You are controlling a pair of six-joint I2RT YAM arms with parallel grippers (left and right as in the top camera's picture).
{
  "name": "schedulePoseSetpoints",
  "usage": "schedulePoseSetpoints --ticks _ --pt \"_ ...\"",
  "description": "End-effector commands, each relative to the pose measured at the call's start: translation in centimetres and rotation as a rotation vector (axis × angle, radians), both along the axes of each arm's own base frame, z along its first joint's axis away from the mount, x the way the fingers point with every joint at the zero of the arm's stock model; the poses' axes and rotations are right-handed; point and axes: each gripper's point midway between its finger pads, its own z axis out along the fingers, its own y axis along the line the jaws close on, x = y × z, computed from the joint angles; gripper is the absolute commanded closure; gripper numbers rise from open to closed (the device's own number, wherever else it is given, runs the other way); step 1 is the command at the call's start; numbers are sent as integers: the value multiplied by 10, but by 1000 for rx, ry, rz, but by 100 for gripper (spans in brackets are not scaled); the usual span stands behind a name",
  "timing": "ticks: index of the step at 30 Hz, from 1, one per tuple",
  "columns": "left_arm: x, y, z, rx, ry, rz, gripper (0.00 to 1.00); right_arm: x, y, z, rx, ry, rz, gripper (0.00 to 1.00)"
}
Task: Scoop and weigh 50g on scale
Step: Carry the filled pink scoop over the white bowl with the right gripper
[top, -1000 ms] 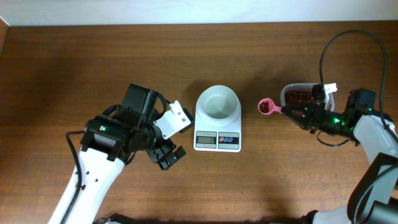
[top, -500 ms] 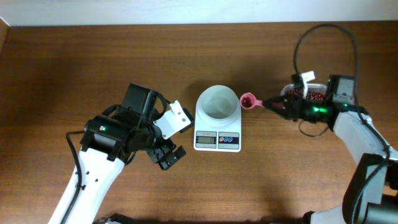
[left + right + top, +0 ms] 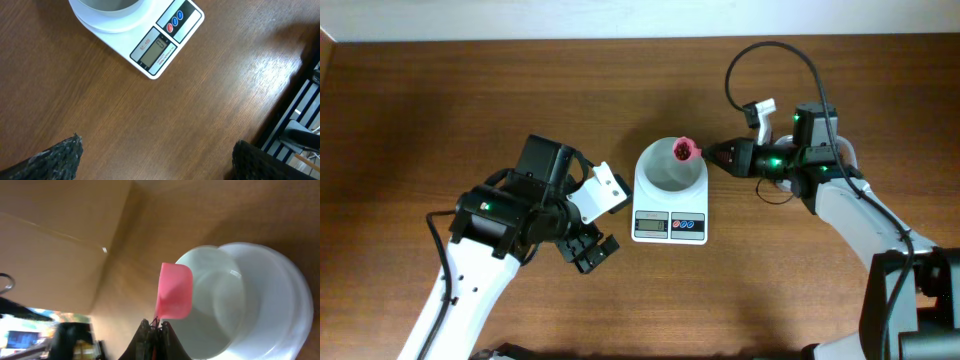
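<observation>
The white scale (image 3: 669, 226) stands mid-table with a round white bowl (image 3: 663, 172) on it. A pink scoop (image 3: 686, 150) holding dark red-brown beans hangs over the bowl's far right part. My right gripper (image 3: 718, 156) is shut on the scoop's handle just right of the bowl. In the right wrist view the scoop (image 3: 175, 292) sits above the bowl (image 3: 240, 305), with the gripper (image 3: 156, 326) pinching its thin handle. My left gripper (image 3: 597, 222) stands open left of the scale, holding nothing. Its view shows the scale (image 3: 165, 42) beyond the wide fingertips (image 3: 56, 159).
The right arm and its cable (image 3: 770, 60) reach over the table's right side, covering what lies beneath. The table's far edge (image 3: 640, 38) runs along the top. In the left wrist view, the table edge and a dark frame (image 3: 300, 125) lie to the right.
My right arm has carried the loaded scoop leftward, from beside the bean tub to over the bowl. The left arm has not moved.
</observation>
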Motion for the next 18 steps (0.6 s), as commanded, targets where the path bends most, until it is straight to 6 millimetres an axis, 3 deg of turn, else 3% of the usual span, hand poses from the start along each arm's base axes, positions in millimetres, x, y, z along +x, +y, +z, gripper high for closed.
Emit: schedulePoseSetpoints --ticks 1,7,10,13,16,18 --pt "-2 -1 0 -13 -1 -17 1 4 6 -6 -106 -173 53 96" --pt "-2 -1 0 -13 -1 -17 1 -5 19 -10 -218 -441 216 96" --pt "-2 -1 0 -12 -1 -17 1 2 13 -16 -276 -441 181 96" --pt "-2 -1 0 -13 -1 -17 1 -9 22 -6 -192 -449 239 96" --pt "-2 -1 0 -13 -1 -17 1 11 4 -24 -349 -427 129 96" --pt "-2 -1 0 -13 -1 -17 1 -6 20 -9 -216 -458 231 96"
